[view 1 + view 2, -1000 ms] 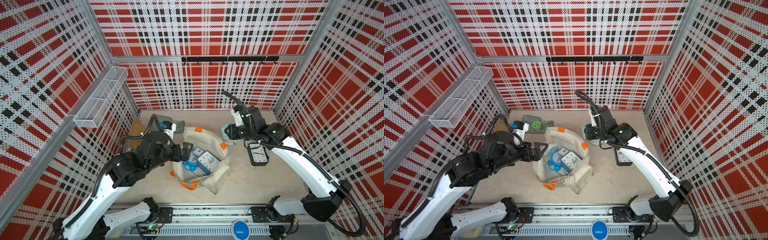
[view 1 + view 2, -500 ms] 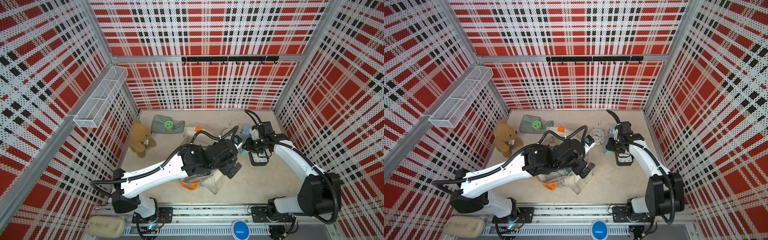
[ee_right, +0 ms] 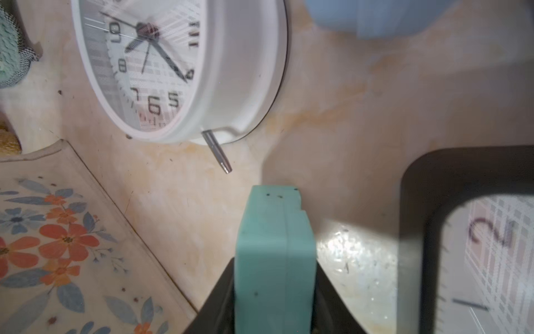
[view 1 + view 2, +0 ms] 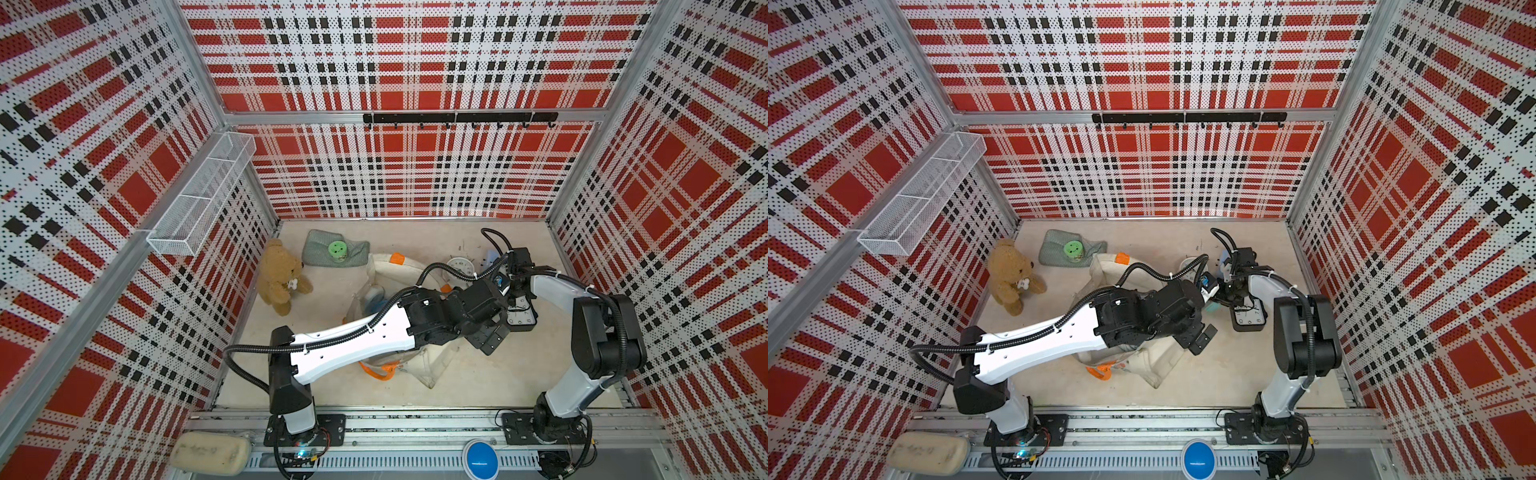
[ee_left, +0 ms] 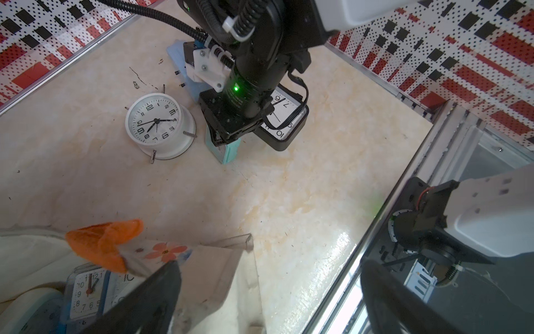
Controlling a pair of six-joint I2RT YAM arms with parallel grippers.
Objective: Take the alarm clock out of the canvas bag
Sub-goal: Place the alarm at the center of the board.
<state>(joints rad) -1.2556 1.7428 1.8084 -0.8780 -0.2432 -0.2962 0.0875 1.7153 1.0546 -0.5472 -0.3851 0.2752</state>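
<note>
a: left tool [image 4: 492, 337]?
b: wide open, empty, above the edge of the bag [image 4: 432, 362].
a: right tool [image 3: 274, 266]?
b: clamped on the teal clock [image 3: 274, 228], which stands on the table [image 5: 289, 202] outside the bag.

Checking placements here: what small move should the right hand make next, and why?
Probably open fully and lift straight up. The right hand grips the teal alarm clock, which seems to rest on the table outside the canvas bag, between the white round clock and the black square clock. A sideways exit might knock either one.
</note>
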